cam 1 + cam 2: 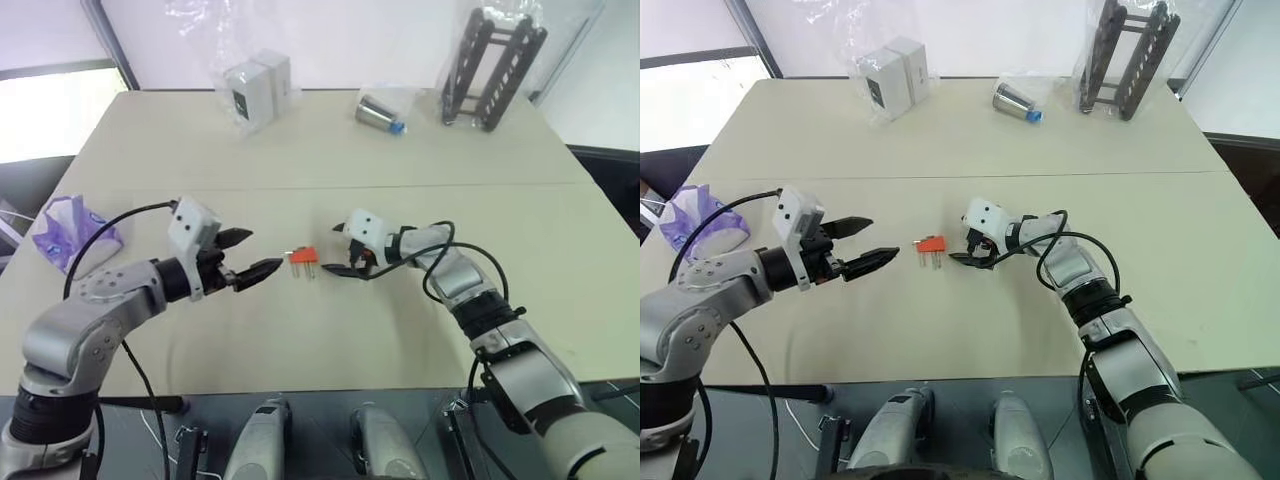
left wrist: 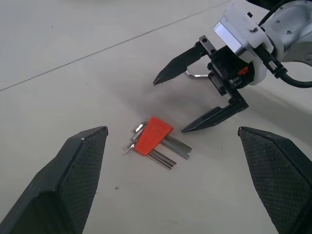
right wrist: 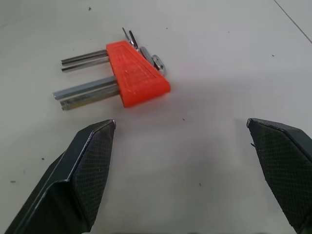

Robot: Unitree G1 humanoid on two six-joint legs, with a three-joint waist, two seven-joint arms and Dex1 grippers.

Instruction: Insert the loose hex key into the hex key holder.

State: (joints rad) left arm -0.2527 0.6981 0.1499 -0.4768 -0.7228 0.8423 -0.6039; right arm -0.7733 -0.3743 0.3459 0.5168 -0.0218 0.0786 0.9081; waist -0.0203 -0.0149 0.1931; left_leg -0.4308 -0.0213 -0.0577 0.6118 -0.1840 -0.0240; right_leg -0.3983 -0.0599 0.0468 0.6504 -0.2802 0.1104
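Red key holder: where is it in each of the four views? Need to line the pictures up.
Left eye view: the red key holder lies on the table, mid-picture, between the two grippers.
Right eye view: same spot, slightly left of centre.
Left wrist view: centre, metal keys fanning out of it.
Right wrist view: upper middle.
Shared landmark: the right gripper, jaws open, just beside the holder.

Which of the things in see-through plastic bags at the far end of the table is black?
The tall ladder-like rack at the far right is black. The boxes at the far left are white, and the small cylinder between them is silvery with a blue end.
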